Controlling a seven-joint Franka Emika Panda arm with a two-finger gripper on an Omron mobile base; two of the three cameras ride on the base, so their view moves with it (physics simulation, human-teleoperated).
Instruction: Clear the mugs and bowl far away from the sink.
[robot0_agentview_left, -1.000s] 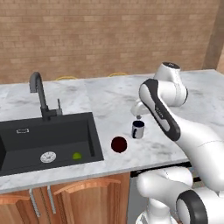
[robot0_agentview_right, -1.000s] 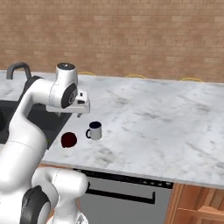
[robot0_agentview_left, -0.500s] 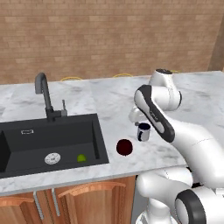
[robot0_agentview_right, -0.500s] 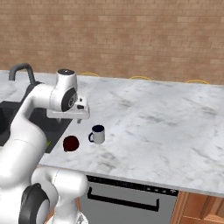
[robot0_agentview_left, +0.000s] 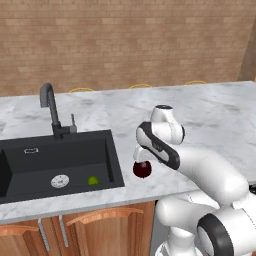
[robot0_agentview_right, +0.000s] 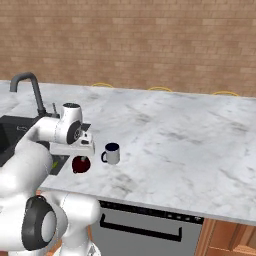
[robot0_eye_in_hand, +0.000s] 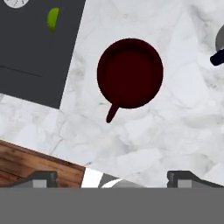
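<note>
The small dark red rounded mug (robot0_eye_in_hand: 130, 72) stands near the marble worktop's (robot0_agentview_right: 190, 145) front edge, just beside the black sink basin (robot0_agentview_left: 55, 160). The gripper (robot0_eye_in_hand: 111, 177) hovers above it, jaws wide, nothing held. Likely rigid, light, glazed-slick — grip across the rim, not the thin handle.

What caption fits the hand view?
Open pincer above a dark red mug on marble counter beside the black sink.
</note>
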